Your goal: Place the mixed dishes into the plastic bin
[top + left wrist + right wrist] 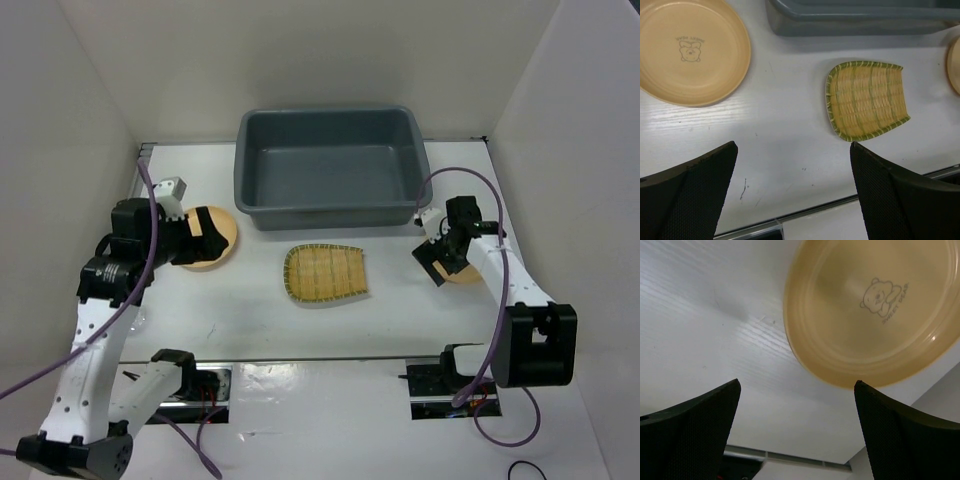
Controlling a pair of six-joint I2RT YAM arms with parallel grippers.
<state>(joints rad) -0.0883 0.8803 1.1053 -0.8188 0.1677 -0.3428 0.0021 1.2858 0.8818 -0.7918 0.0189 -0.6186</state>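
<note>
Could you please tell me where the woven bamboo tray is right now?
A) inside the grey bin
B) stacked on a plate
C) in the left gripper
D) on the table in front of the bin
D: the bamboo tray lies flat on the table, just in front of the near wall of the plastic bin.

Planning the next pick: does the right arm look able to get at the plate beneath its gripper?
Probably yes: the right gripper hangs open above the plate, and nothing shows between them.
</note>
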